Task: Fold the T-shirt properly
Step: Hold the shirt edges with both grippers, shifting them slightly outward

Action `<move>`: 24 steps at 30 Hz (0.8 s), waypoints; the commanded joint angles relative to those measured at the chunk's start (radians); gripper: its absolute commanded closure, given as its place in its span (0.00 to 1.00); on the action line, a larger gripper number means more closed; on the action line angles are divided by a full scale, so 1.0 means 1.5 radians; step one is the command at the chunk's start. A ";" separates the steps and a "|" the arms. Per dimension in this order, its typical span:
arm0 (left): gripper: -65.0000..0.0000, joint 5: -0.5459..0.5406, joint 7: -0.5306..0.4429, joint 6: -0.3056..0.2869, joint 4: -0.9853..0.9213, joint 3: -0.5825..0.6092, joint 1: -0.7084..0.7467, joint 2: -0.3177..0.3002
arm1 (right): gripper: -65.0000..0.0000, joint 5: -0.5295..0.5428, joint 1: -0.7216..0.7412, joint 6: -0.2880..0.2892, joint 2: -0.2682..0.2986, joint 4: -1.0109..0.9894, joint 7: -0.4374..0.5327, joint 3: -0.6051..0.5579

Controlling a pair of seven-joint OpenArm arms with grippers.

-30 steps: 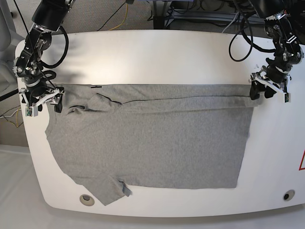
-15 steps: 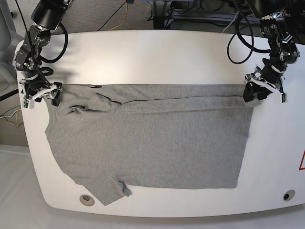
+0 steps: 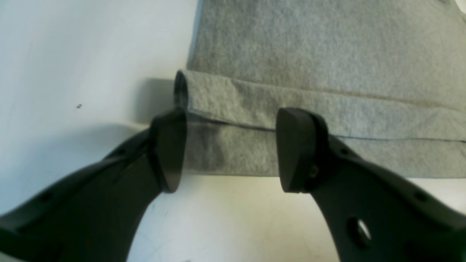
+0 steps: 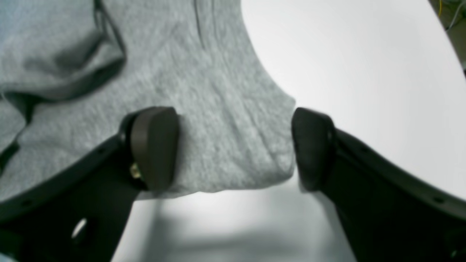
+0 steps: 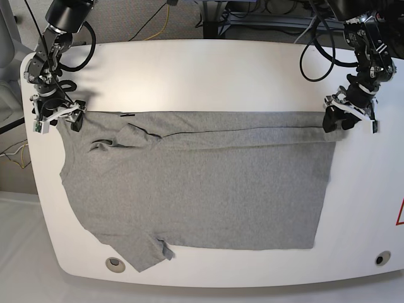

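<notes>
At the far corners of the white oval table (image 5: 208, 69), both claws stand spread with nothing pinched. The left gripper (image 3: 229, 149) straddles the end of a folded band along the far edge of the heather-grey cotton T-shirt (image 5: 202, 183). The right gripper (image 4: 235, 147) brackets the shirt's opposite far corner, beside a rumpled fold. The shirt lies flat across the table, one sleeve reaching the near edge.
</notes>
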 commanded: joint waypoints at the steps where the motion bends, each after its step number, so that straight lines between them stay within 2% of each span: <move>1: 0.43 0.005 -0.051 0.000 -0.009 -0.002 -0.009 -0.012 | 0.28 -0.011 0.012 0.010 0.010 0.012 0.007 0.003; 9: 0.42 0.018 -0.067 0.001 -0.036 -0.002 -0.011 -0.013 | 0.28 -0.028 0.007 0.012 0.010 0.014 0.010 0.002; 19: 0.43 0.016 -0.053 0.002 -0.053 -0.002 -0.016 -0.012 | 0.27 -0.017 0.013 0.011 0.012 0.008 0.009 0.005; 24: 0.43 0.003 -0.039 0.001 -0.026 0.000 -0.007 -0.029 | 0.27 -0.017 0.013 0.013 0.012 -0.007 0.006 0.007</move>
